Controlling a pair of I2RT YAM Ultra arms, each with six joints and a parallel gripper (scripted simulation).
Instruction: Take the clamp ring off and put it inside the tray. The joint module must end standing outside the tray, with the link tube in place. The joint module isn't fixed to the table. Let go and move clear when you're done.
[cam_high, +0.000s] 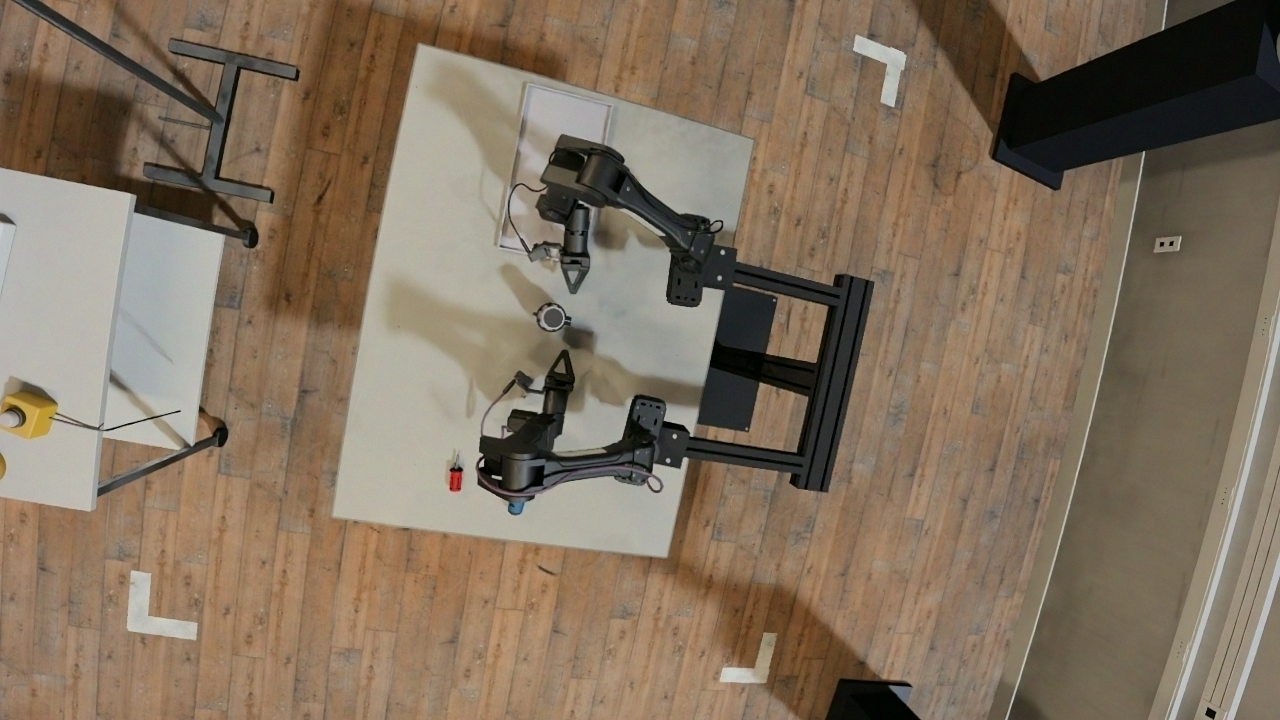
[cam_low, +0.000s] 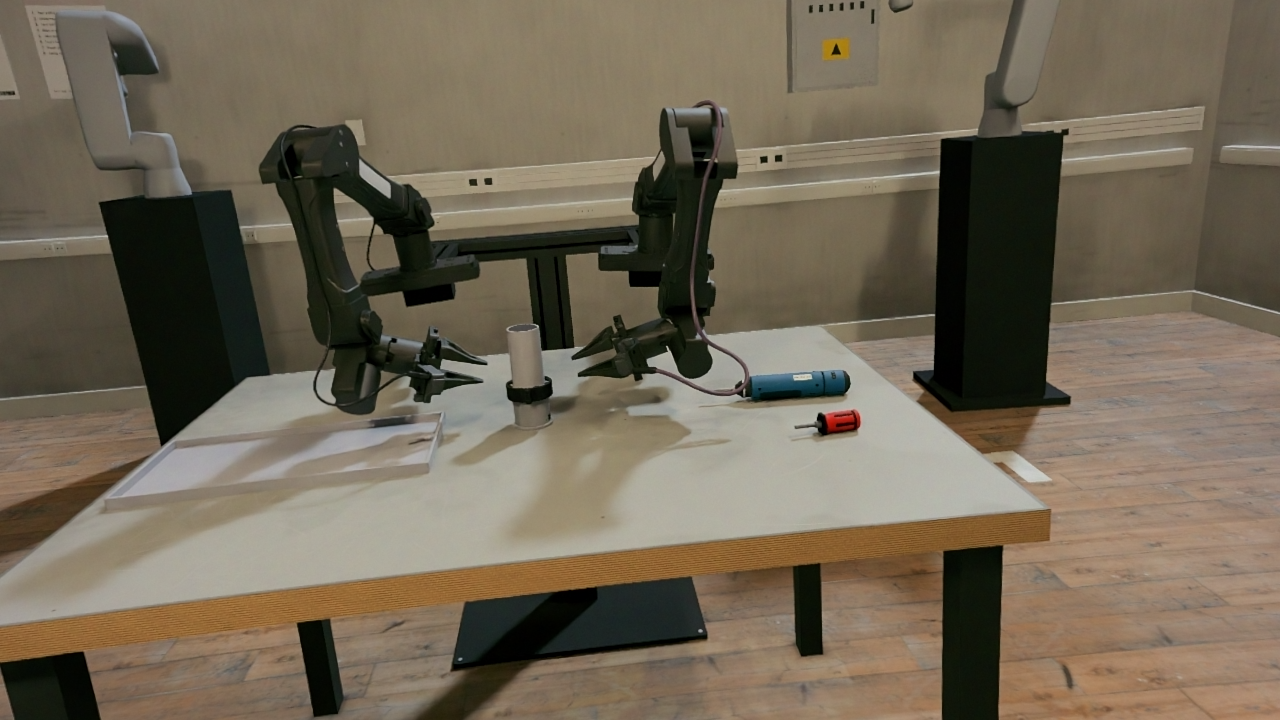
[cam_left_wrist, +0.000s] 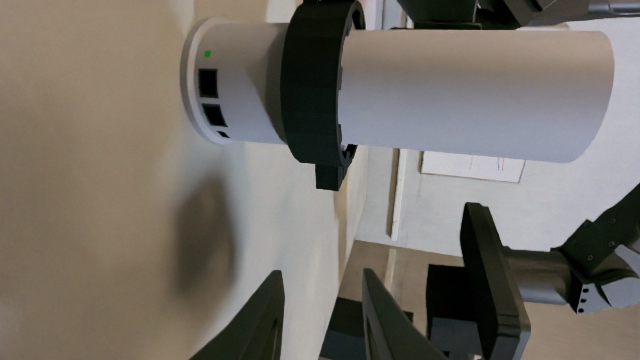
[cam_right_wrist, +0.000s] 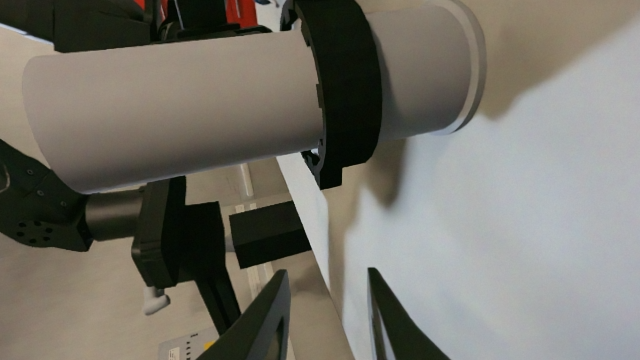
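Note:
The joint module stands upright on the table, outside the tray. The pale link tube stands upright on top of it. The black clamp ring sits around the joint between them. My left gripper is partly open and empty, beside the tube, touching nothing. My right gripper is partly open and empty, on the tray side of the tube, also apart from it.
A red tool lies on the table on the left arm's side. A blue cylindrical tool lies near it, partly under the left arm in the top view. The right arm reaches over the tray.

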